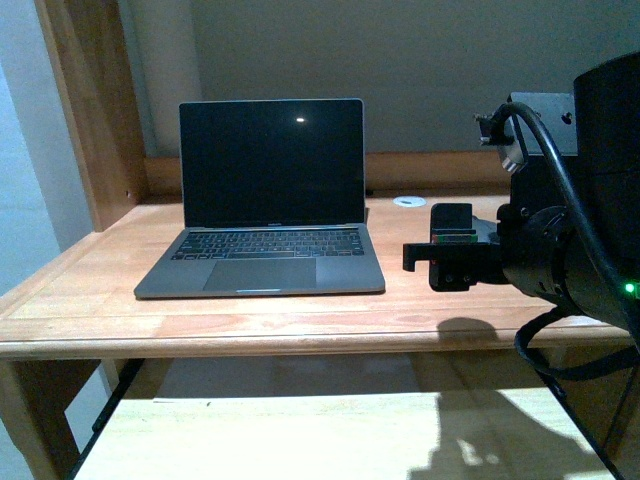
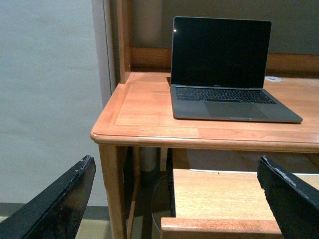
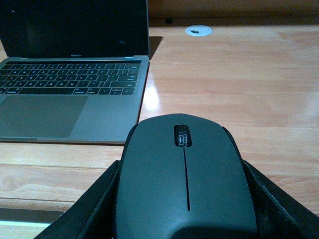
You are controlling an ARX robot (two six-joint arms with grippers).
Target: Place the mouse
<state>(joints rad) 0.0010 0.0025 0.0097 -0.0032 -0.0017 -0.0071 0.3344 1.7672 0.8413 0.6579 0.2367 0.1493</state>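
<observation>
At the 3 o'clock side of the laptop (image 1: 270,200), the right gripper (image 1: 450,255) stands over the wooden surface (image 1: 80,300), clenched on the mouse (image 3: 184,184).

Hidden or unclear:
- In the right wrist view the mouse's rear end is cut off by the picture's edge. Its dark domed top, scroll wheel and centre seam show, with a black finger (image 3: 92,204) against each flank.
- In the front view the mouse cannot be told apart from the dark gripper body.
- Whether the mouse touches the surface cannot be told.
- The right arm is cut off at the picture's edge in the front view. A green light (image 1: 629,289) glows on it.
- The left gripper (image 2: 172,204) shows only in its own wrist view, as two black fingertips spread wide with nothing between them, low before the surface's corner.

Other items: a white round disc (image 1: 408,201) lies on the surface at 12 o'clock of the right gripper, near the back rail. The laptop is open and its screen is dark.

Writing: small lettering under the laptop screen is too small to read.
</observation>
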